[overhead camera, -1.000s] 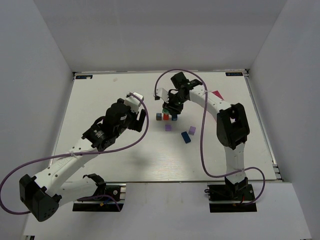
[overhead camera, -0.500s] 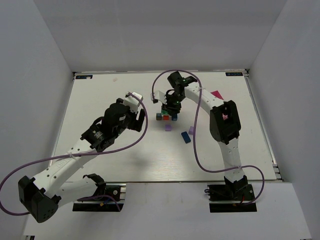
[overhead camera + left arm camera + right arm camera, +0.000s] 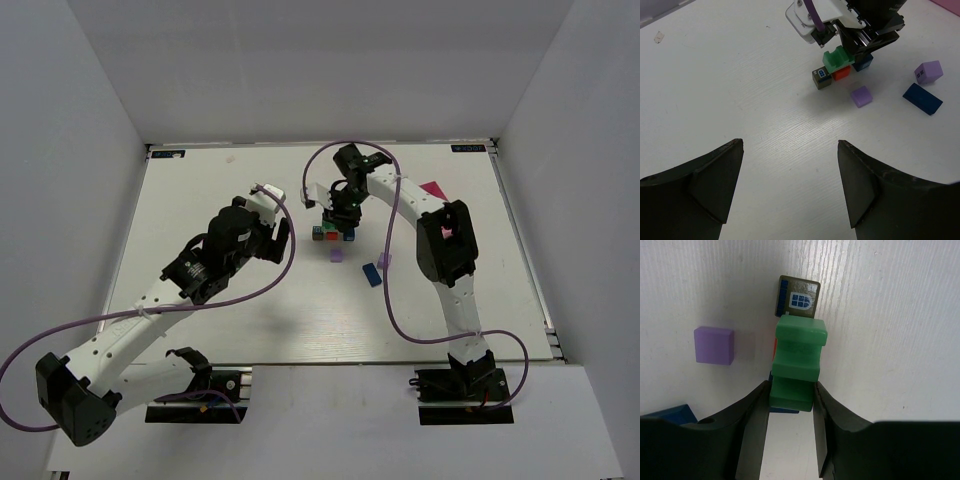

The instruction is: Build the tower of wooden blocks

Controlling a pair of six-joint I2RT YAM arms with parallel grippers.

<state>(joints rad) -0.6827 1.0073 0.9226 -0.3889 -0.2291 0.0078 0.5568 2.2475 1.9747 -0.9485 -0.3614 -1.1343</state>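
No legible text. Corner stickers (image 3: 168,154) too small to read. Brown block (image 3: 798,296): blue window emblem.

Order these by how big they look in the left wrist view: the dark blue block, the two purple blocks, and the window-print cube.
1. dark blue block
2. right-hand purple block
3. middle purple block and window-print cube: these two look about alike, so they are not ranked against each other.

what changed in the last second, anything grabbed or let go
The right arm swung its elbow leftward; the right gripper stayed clamped on the green block above the red block. Nothing was taken or released. The left gripper, open, the loose purple block and the blue block kept their places.
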